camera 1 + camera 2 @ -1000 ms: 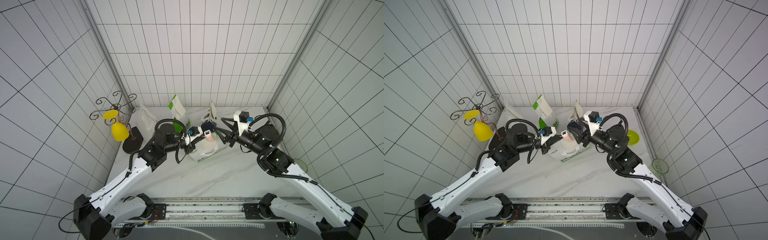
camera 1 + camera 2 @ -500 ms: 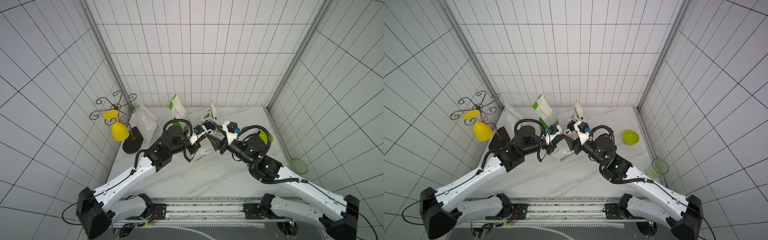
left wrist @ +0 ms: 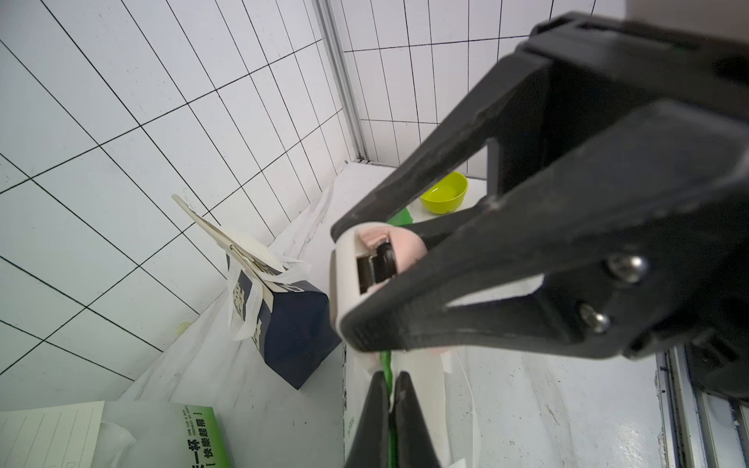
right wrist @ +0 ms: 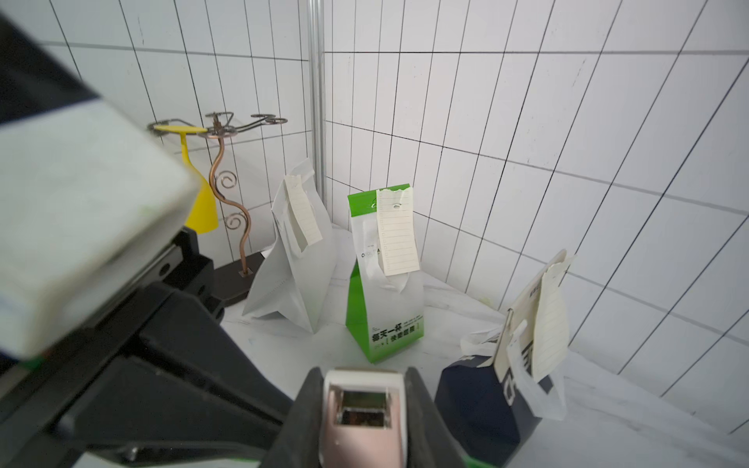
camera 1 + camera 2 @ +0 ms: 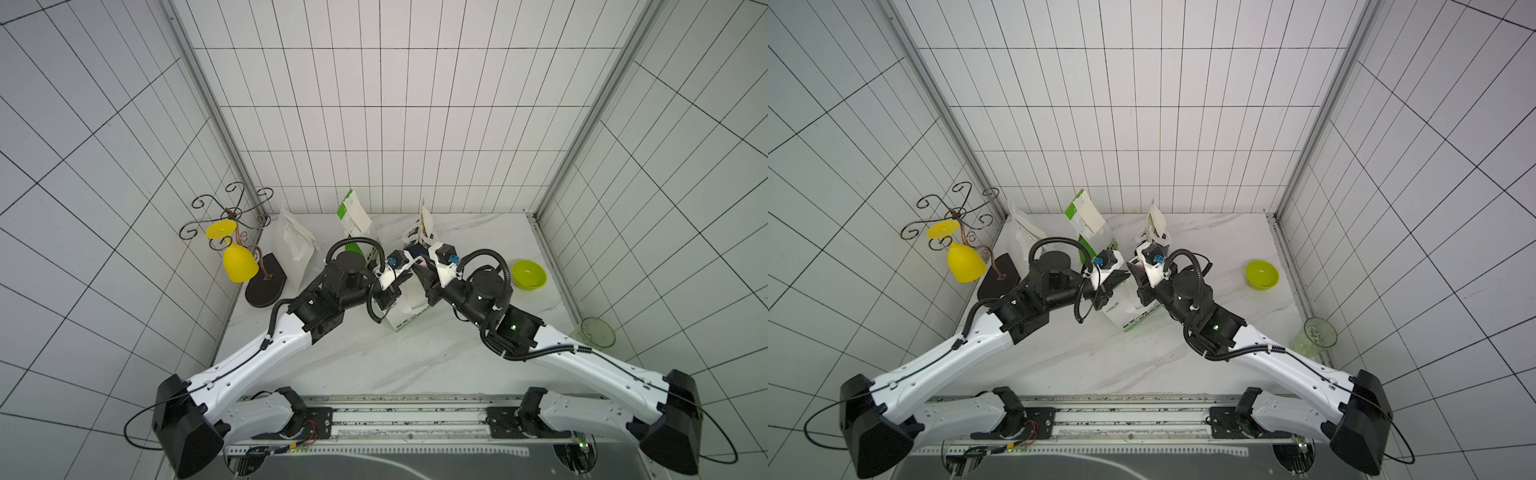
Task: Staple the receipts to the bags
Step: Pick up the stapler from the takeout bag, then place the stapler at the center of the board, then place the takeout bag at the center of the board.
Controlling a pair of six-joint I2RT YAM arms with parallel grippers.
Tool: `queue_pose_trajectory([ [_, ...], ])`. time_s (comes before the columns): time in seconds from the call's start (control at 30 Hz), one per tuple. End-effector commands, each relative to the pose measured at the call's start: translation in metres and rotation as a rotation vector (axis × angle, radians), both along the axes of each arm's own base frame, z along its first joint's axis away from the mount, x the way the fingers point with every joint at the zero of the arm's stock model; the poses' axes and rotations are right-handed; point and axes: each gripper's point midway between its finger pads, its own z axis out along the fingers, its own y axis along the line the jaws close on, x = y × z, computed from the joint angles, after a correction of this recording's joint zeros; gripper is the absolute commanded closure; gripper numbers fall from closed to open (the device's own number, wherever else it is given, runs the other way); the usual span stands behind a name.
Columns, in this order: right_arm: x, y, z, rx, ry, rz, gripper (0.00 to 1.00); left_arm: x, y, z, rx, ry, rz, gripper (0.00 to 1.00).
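My left gripper (image 3: 390, 377) is shut on the green top edge of a white-and-green bag (image 5: 405, 318) that stands mid-table between both arms. My right gripper (image 4: 363, 379) is shut on a pink-and-white stapler (image 3: 364, 275), held just above that pinched edge. A white strip lies against the edge; receipt or handle, I cannot tell. Behind stand a plain white bag (image 4: 292, 275), a white-and-green bag (image 4: 385, 308) and a navy bag (image 4: 478, 397). Each of these carries a cream receipt near its top: (image 4: 302, 214), (image 4: 397, 231), (image 4: 551, 316).
A scrolled metal stand (image 5: 266, 286) with a yellow glass (image 5: 239, 264) hanging upside down is at the back left. At the right a lime bowl (image 5: 528, 274) sits on the table, with a clear green cup (image 5: 597, 331) close to the right wall. Tiled walls enclose three sides.
The right arm has swung left, bringing the stapler over the held bag's top, and its jaws have narrowed on the stapler. The left arm has shifted slightly forward, still gripping the bag.
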Motion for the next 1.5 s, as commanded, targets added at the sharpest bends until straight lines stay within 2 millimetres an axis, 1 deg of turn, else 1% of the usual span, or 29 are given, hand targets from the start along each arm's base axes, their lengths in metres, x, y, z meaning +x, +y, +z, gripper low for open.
queue_pose_trajectory([
  [0.0,0.005,-0.003,-0.007,-0.001,-0.010,-0.042,0.87,-0.005,-0.005,0.025,-0.057,-0.026,-0.032,1.00],
  [0.03,0.005,-0.002,-0.003,0.008,-0.016,-0.043,0.91,-0.003,-0.006,0.025,-0.054,-0.019,-0.027,1.00],
  [0.13,0.008,0.000,0.008,0.034,-0.024,-0.049,1.00,-0.001,-0.008,0.020,-0.039,0.005,-0.023,1.00],
  [0.2,0.011,-0.001,0.014,0.058,-0.031,-0.065,1.00,0.002,-0.009,0.016,-0.029,0.020,-0.018,1.00],
  [0.37,0.013,-0.006,0.041,0.148,-0.041,-0.075,1.00,0.007,-0.011,0.005,0.017,0.067,-0.003,1.00],
  [0.5,0.016,-0.011,0.054,0.186,-0.024,-0.075,1.00,0.010,-0.011,0.003,0.019,0.072,0.008,1.00],
  [0.77,0.017,-0.042,0.073,0.253,-0.023,-0.121,1.00,0.013,-0.011,0.002,0.020,0.069,0.018,1.00],
  [0.93,0.019,-0.056,0.080,0.280,-0.013,-0.143,1.00,0.014,-0.012,-0.001,0.030,0.069,0.014,1.00],
  [1.03,0.020,-0.067,0.087,0.271,0.003,-0.174,1.00,0.020,-0.008,-0.001,0.061,0.044,0.036,1.00],
  [1.17,0.028,-0.087,0.088,0.222,0.095,-0.238,1.00,0.028,-0.004,0.000,0.100,0.018,0.030,1.00],
  [1.33,0.026,-0.115,0.087,0.181,0.188,-0.309,1.00,0.043,-0.002,-0.005,0.135,0.014,0.014,1.00],
  [1.4,0.025,-0.126,0.080,0.141,0.238,-0.344,1.00,0.052,0.001,-0.010,0.155,0.024,0.025,1.00],
  [1.47,0.025,-0.133,0.072,0.101,0.289,-0.360,1.00,0.063,0.005,-0.014,0.149,0.048,0.044,1.00],
])
